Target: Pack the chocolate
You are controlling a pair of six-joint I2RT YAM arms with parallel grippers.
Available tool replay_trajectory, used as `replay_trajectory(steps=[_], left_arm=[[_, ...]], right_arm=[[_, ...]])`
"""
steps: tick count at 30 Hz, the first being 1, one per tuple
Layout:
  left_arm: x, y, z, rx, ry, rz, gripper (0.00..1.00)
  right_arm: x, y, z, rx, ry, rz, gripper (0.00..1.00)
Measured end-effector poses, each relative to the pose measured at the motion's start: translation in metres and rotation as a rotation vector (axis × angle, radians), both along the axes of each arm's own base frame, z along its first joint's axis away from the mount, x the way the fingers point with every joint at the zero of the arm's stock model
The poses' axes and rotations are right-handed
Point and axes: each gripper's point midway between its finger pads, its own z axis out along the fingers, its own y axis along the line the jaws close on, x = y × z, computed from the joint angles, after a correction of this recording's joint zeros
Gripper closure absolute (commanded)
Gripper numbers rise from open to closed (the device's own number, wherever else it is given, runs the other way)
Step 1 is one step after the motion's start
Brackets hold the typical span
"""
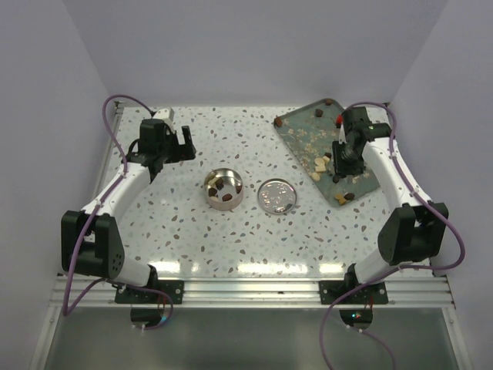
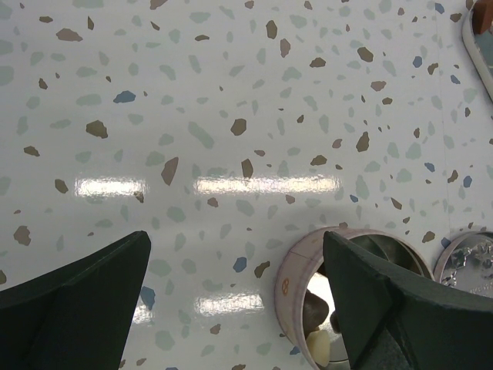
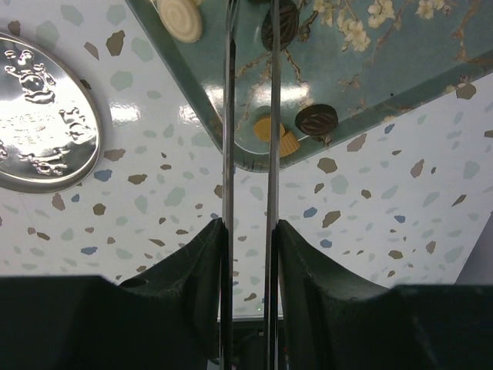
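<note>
**Cut off, covered, too small**

Left wrist view: one finger (image 2: 400,308) of the left gripper (image 2: 237,258) covers part of the tin (image 2: 296,285), which is cut by the bottom edge. Right wrist view: the tweezers (image 3: 229,154) run off the top edge, tips unseen; lid (image 3: 38,123) and tray (image 3: 370,69) are cropped. From above, the chocolate (image 1: 220,186) in the tin is too small to count.

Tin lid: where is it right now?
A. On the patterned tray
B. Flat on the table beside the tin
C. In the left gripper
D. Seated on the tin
B: the top view shows the lid lying flat on the table beside the open tin.
</note>
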Motion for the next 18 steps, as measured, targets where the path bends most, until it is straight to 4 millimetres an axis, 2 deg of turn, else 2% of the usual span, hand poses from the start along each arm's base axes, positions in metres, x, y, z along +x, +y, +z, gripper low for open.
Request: replay_trajectory(steps=[5,11,14,18], left_arm=[[0.000,0.000,0.000,0.000,0.000,0.000,0.00],[0.000,0.000,0.000,0.000,0.000,0.000,0.00],[0.000,0.000,0.000,0.000,0.000,0.000,0.00],[0.000,0.000,0.000,0.000,0.000,0.000,0.00]], right_arm=[[-0.001,0.000,0.000,0.002,0.002,-0.007,0.74],[-0.003,0.000,0.002,0.000,0.009,-0.009,0.76],[0.002,0.000,0.018,0.002,-0.018,-0.010,0.76],[0.023,0.007,0.061,0.017,-0.138,0.004,0.76]])
